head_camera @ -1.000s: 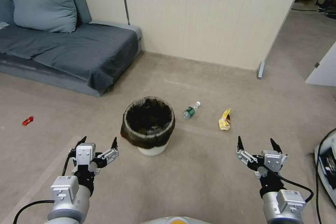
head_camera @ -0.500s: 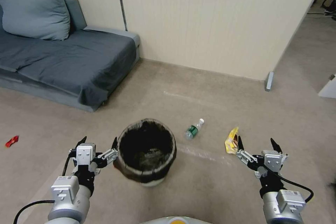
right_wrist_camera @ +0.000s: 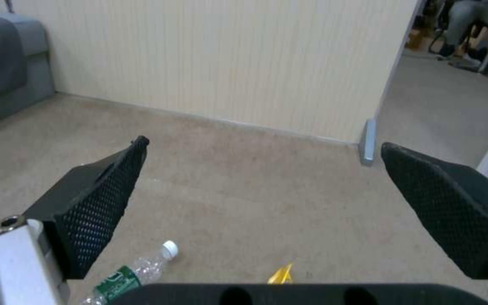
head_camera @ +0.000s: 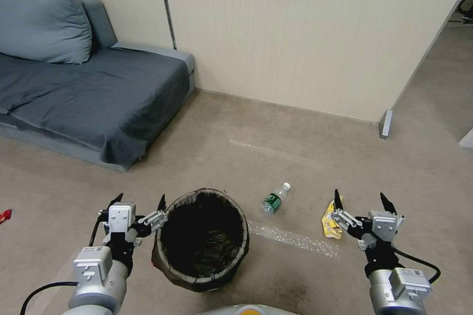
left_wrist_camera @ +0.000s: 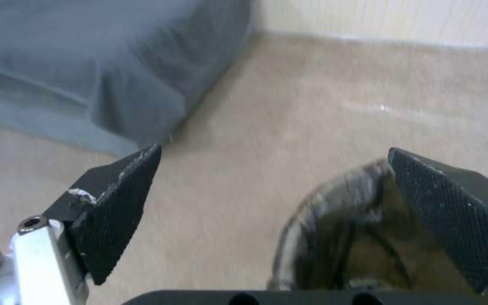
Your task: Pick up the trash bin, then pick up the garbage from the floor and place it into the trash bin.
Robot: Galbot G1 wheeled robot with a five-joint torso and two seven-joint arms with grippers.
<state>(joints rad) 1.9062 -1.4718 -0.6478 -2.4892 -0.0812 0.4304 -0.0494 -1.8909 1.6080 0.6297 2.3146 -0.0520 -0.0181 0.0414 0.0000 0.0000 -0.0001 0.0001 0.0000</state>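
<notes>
The trash bin (head_camera: pixel 201 238) was seen upright on the floor close in front of the robot, just beside the left gripper (head_camera: pixel 138 201), whose jaws were spread wide and held nothing. The right gripper (head_camera: pixel 359 199) was likewise wide open and empty. A clear bottle (head_camera: pixel 274 200) and a yellow wrapper (head_camera: pixel 329 214) were left lying on the floor between bin and right gripper.

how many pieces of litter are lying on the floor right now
3: a bottle right of the trash bin, a yellow wrapper by the right gripper, a red scrap far left. More may be hidden.
</notes>
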